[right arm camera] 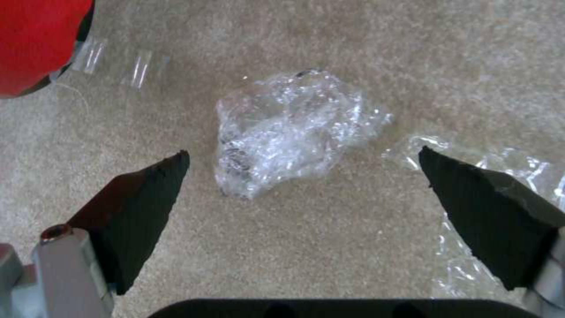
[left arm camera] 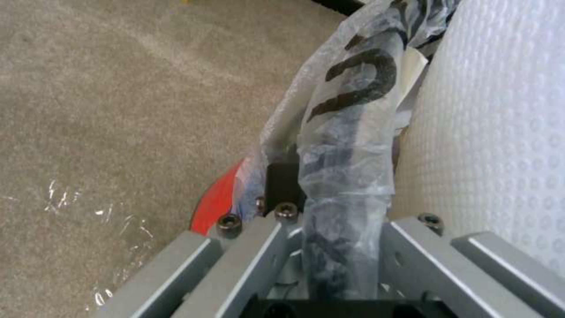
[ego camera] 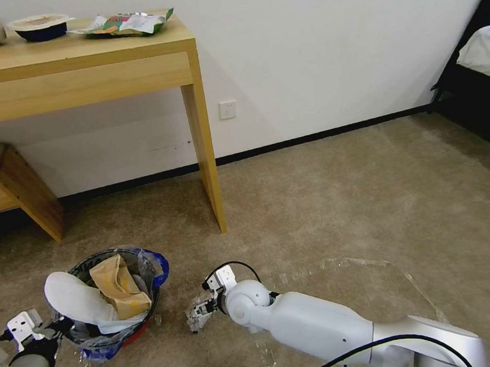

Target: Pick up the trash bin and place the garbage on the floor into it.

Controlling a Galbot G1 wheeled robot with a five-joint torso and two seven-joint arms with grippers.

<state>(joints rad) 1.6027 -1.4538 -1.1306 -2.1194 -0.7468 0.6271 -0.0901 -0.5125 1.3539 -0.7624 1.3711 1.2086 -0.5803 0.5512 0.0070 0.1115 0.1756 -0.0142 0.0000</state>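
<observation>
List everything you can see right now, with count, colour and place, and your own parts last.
Bin: 1, red with clear liner, on the carpet, liner held by left gripper.
Slipper sole: 1, white, sticking out of bin.
Cardboard: 1, brown, inside bin.
Plastic scrap: 1, clear, crumpled on the carpet beside bin, ahead of right gripper.
Desk: 1, light wood, against wall.
Bowl: 1, dark with pale lid, on desk.
Snack bag: 1, green and white, on desk.
Socket: 1, white, on wall.
Bed: 1, white bedding on dark frame, far right.
Left gripper: shut on bin liner.
Right gripper: open, low over scrap.
</observation>
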